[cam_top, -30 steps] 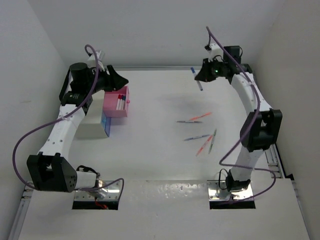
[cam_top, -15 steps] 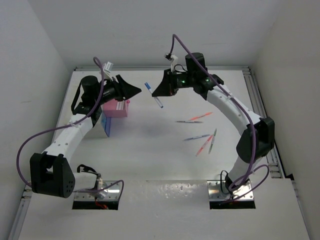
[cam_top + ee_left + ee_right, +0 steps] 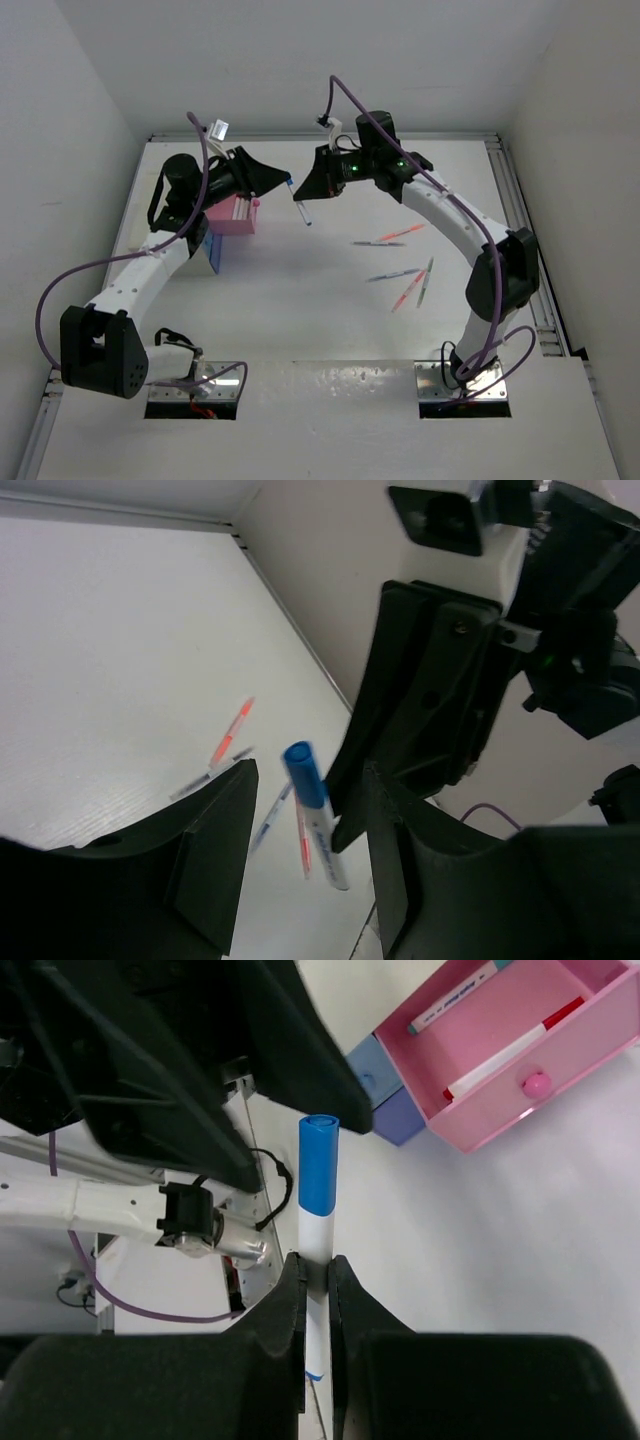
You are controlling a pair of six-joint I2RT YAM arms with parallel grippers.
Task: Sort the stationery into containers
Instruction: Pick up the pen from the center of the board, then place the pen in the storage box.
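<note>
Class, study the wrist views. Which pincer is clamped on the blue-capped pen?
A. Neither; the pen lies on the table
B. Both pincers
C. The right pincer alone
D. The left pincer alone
C: the right pincer is shut on the white barrel of the blue-capped pen, while the left pincer stands open around the pen, with a gap on each side.
</note>
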